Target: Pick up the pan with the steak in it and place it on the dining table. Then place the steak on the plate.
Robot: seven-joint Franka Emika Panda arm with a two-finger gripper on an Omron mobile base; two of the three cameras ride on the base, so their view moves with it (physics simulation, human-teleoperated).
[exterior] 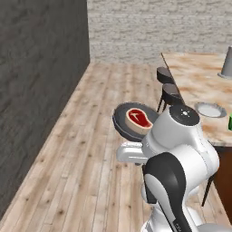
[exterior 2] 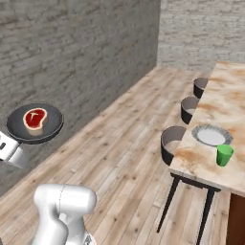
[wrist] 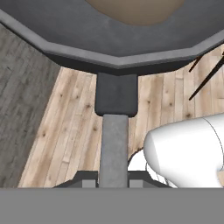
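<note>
One part is underway: the claw (wrist: 113, 181), clamped on the long handle, carries the small round black frying pan (exterior 2: 34, 124) with the red raw steak (exterior 2: 35, 118) above the wooden floor. Reaching the marbled stone counter (exterior 2: 225, 100) and the flat grey plate (exterior 2: 211, 135) remains.

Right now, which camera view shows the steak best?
The right base view: the steak lies whole in the pan, nothing covering it. The left base view shows it too, close beside the arm. The hand view catches just its pale edge from behind the handle.
</note>
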